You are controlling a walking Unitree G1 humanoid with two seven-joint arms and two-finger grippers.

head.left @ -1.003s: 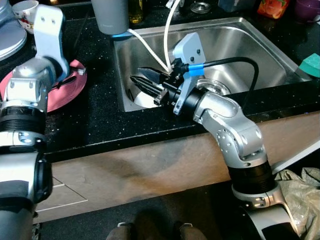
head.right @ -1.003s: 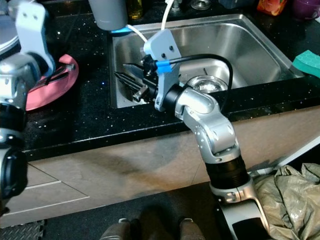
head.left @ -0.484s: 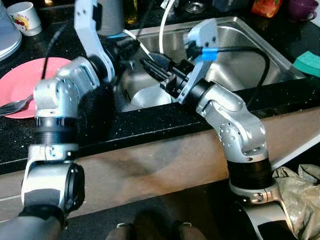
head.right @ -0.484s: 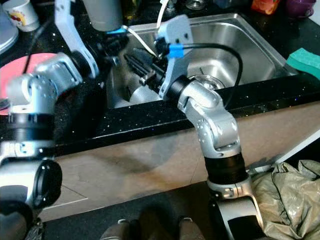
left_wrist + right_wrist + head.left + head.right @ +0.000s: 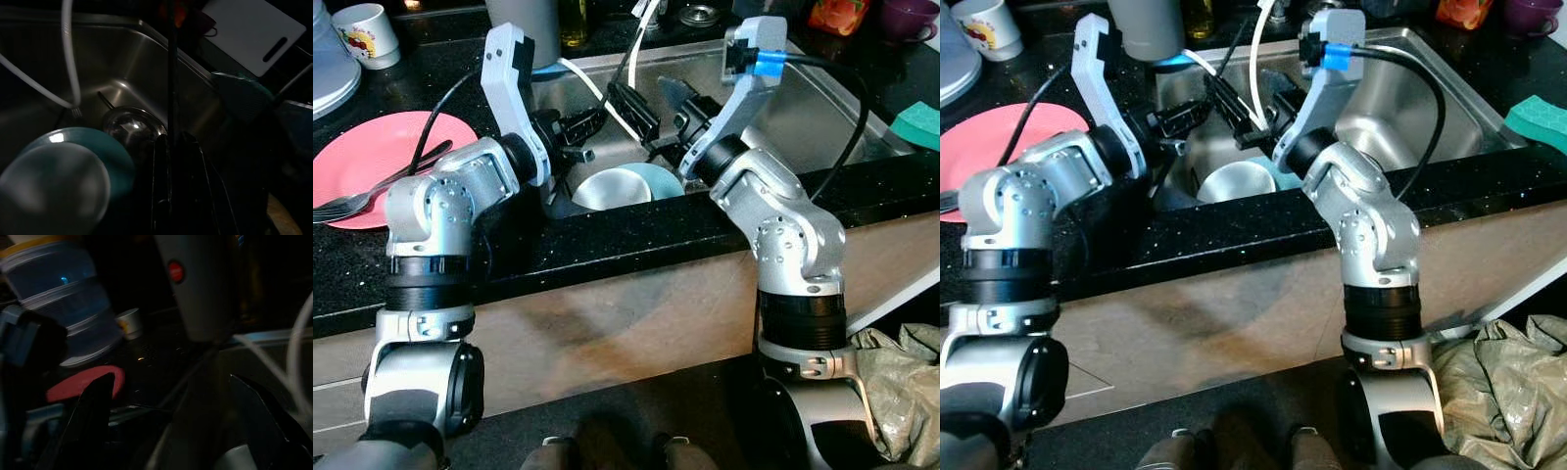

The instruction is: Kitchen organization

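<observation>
Both arms were reached over the steel sink. The left end effector was seen with its fingers together; the right end effector was spread apart, empty. A white bowl and a teal plate lay in the sink below them. On the black tabletop, a pink plate carried a fork.

Both arms bent inward, left gripper and right gripper close together, right jaws spread wide.
</observation>
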